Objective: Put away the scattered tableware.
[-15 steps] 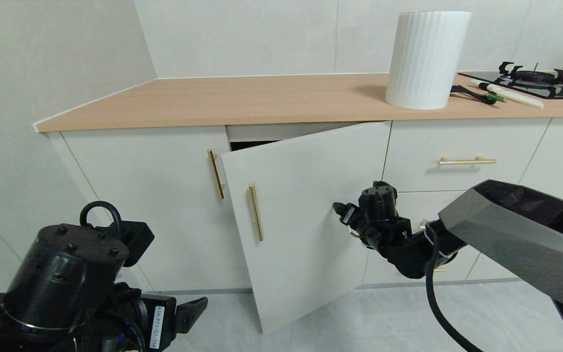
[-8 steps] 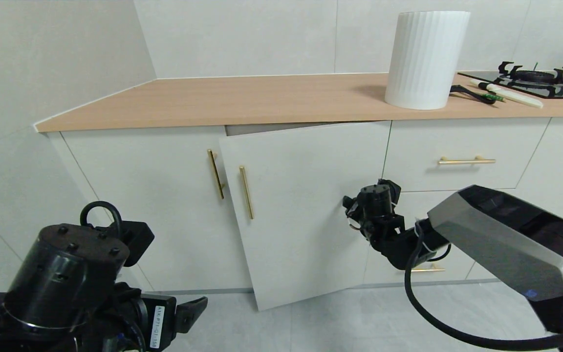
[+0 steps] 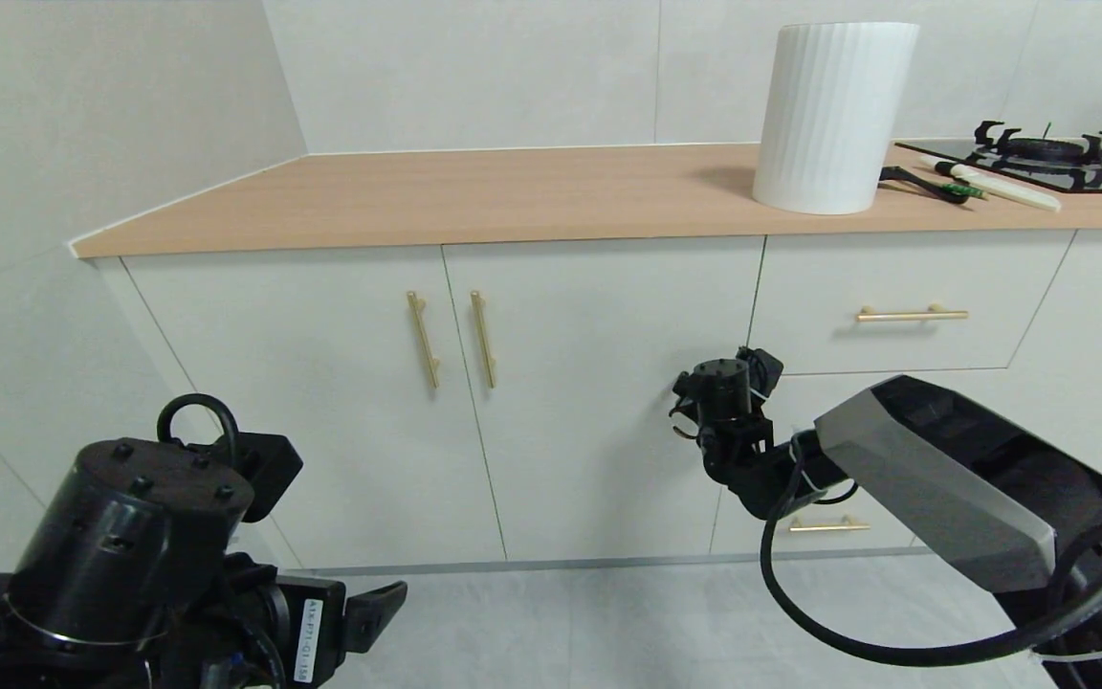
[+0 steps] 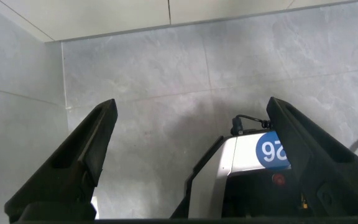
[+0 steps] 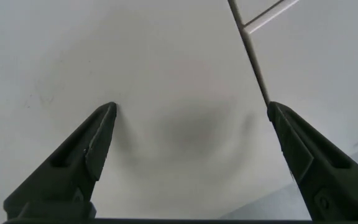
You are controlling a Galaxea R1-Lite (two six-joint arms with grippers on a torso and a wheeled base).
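- Tableware: 2 slim utensils lie flat on the counter (image 3: 465,196), just beside a white ribbed canister (image 3: 833,115), on the hob (image 3: 1048,153) side.
- 1 is white (image 3: 996,185) and lies at the hob's edge; 1 is black-handled (image 3: 924,182) with a green bit at its end. Cannot tell what kind either is.
- Cabinet door (image 3: 599,383) below the counter sits flush and shut, its gold handle (image 3: 482,337) next to the neighbouring door's.
- Right pincer (image 5: 190,112): fingers spread wide, empty, facing the door's face near its hinge side. Cannot tell if it touches.
- Left pincer (image 4: 191,106): fingers spread, empty, low on the robot's left, pointing at the floor (image 4: 166,68), well apart from the counter.
- Handling, as judged: both utensils look light, stiff and thin. Lying flat, they leave little room under them for a finger.
- Best hold is probably across the handle near its middle, fingers coming straight down on either side.
- Smooth handles may slip or pivot in a light grip. The white one could chip if it is ceramic, so set it down gently.
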